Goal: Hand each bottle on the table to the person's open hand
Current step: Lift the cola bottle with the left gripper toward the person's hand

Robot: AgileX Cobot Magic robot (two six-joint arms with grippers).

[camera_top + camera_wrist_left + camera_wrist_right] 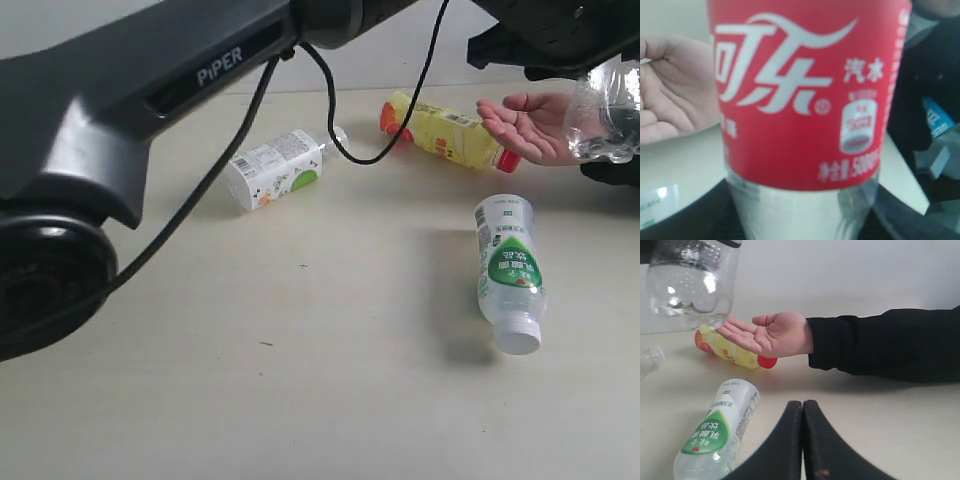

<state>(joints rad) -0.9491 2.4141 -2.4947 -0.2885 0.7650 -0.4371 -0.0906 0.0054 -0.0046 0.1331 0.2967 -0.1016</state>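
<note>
The clear bottle with the red label [800, 95] fills the left wrist view, and my left gripper [800, 220] is shut on its clear part. In the exterior view that bottle [605, 110] hangs at the far right, just beside the person's open hand [525, 125], palm up. The yellow bottle [445, 132] lies on the table behind the hand. The green-white bottle [508, 270] lies in front of it, white cap toward the camera. The short white-labelled bottle [275, 170] lies at the middle left. My right gripper [803, 405] is shut and empty, well above the table.
My left arm [180, 80] and its black cable [200, 190] stretch across the top of the exterior view, over the short bottle. The person's dark sleeve [890, 342] runs along the table [300, 380] on the right.
</note>
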